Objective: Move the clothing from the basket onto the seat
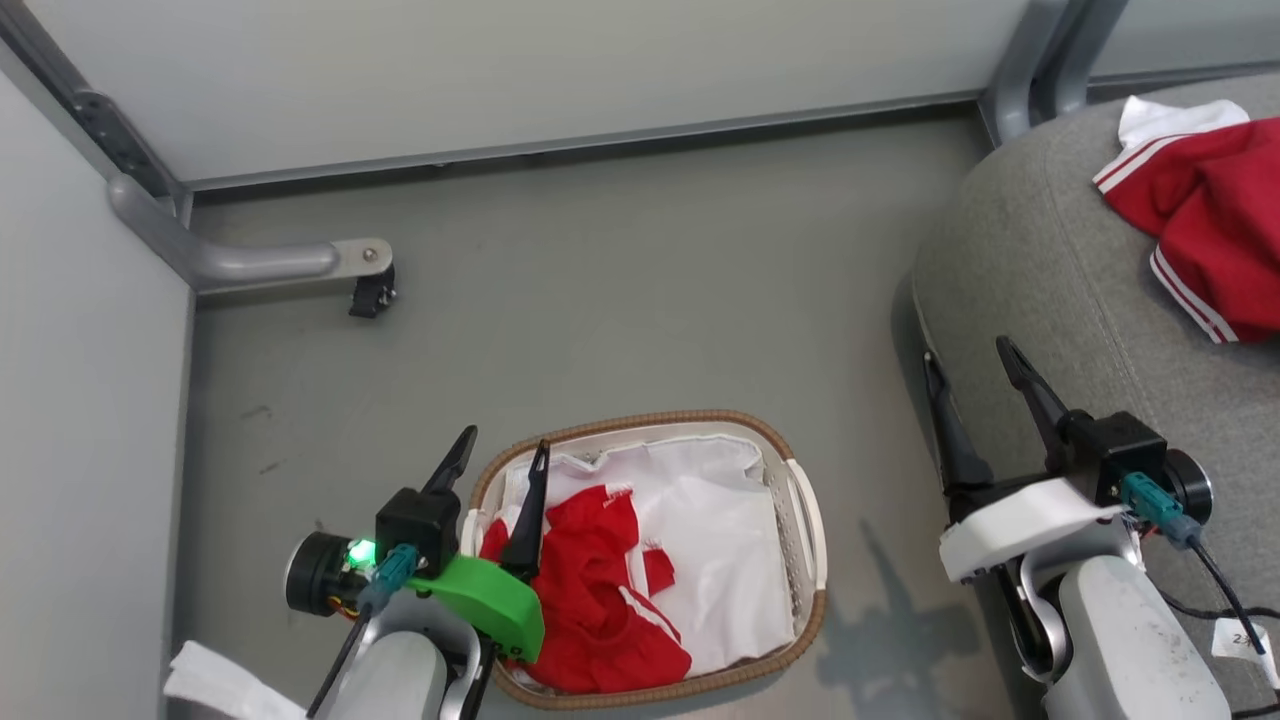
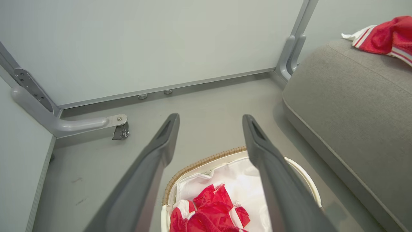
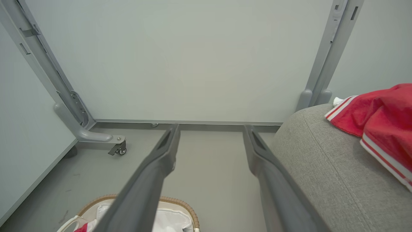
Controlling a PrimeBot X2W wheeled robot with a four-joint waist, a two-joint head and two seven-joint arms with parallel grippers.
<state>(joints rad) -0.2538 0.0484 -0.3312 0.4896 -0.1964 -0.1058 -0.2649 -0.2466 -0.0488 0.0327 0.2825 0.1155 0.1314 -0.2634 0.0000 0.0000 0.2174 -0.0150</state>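
Note:
A red garment (image 1: 590,590) with white stripe trim lies crumpled in the oval basket (image 1: 800,510) on its white liner; the left wrist view shows that garment (image 2: 209,209) and basket (image 2: 199,164) too. A second red garment (image 1: 1210,215) rests on the grey seat (image 1: 1060,280) at the right, seen also as the garment (image 3: 379,122) on the seat (image 3: 322,167). My left gripper (image 1: 503,447) hovers open above the basket's left end, holding nothing. My right gripper (image 1: 968,358) stands open over the seat's left edge, empty.
Pale partition panels close in the grey floor (image 1: 620,300) at the back and left. A grey metal foot with a castor (image 1: 370,290) juts out at the back left. Another panel post (image 1: 1030,70) stands behind the seat.

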